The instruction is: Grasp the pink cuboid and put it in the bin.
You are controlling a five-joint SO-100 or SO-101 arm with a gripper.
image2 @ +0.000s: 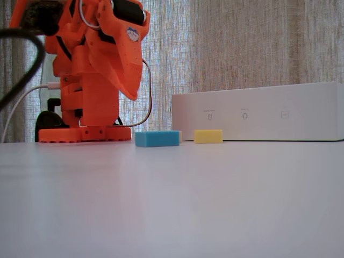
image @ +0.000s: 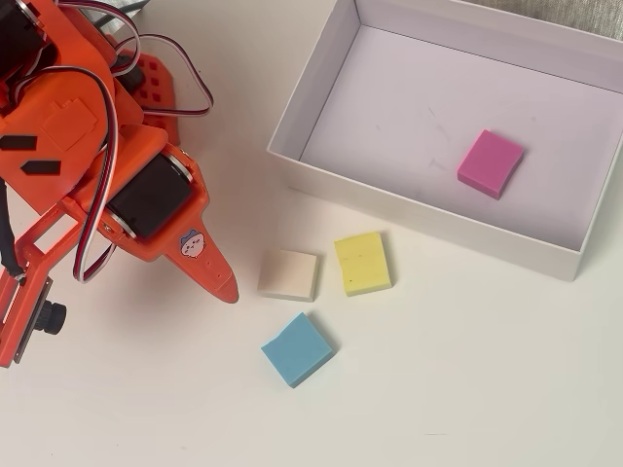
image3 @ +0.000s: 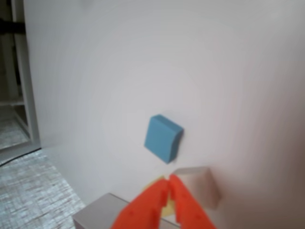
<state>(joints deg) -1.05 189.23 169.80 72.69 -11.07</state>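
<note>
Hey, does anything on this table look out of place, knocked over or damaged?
Nothing stands out. The magenta-pink foam block lies flat inside the white cardboard box; the blue, yellow and cream blocks lie flat outside it.

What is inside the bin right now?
In the overhead view, the pink cuboid lies alone on the floor of the bin. In the fixed view the bin's wall hides the inside.

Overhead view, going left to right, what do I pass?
Orange arm → cream block → yellow block → pink cuboid, lying inside the bin. The blue block overlaps the cream one's span, so it is left out.
</note>
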